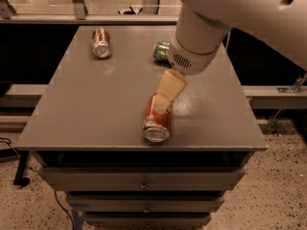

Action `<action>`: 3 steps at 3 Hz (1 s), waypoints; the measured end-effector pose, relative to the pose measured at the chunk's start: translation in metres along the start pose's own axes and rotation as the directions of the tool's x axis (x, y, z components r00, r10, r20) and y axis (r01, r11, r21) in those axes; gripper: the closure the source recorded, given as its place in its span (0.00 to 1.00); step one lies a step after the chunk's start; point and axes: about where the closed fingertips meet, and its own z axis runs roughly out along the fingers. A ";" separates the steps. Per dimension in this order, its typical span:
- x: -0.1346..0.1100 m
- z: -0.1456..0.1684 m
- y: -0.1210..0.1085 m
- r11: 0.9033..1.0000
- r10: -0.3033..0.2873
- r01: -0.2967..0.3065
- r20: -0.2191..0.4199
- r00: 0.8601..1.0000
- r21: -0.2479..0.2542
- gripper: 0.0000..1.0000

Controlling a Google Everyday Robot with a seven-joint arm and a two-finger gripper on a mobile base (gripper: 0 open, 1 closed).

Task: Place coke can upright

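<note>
The red coke can (156,120) lies on its side near the front edge of the grey table (96,104), its silver end facing the front. My gripper (167,96) hangs from the large white arm directly over the can's far end, its cream-coloured finger (171,87) overlapping the can's top.
A copper-brown can (101,42) lies on its side at the back left. A green patterned can (161,51) lies at the back, partly hidden by my arm. The table has drawers below its front edge (144,182). A rail runs behind the table.
</note>
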 end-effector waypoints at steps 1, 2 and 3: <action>0.001 -0.003 0.001 1.000 0.015 -0.015 0.012 1.000 -0.017 0.00; -0.008 -0.010 0.010 0.992 0.111 -0.108 0.047 0.993 -0.065 0.00; -0.018 -0.012 0.018 0.967 0.245 -0.243 0.024 0.969 -0.071 0.00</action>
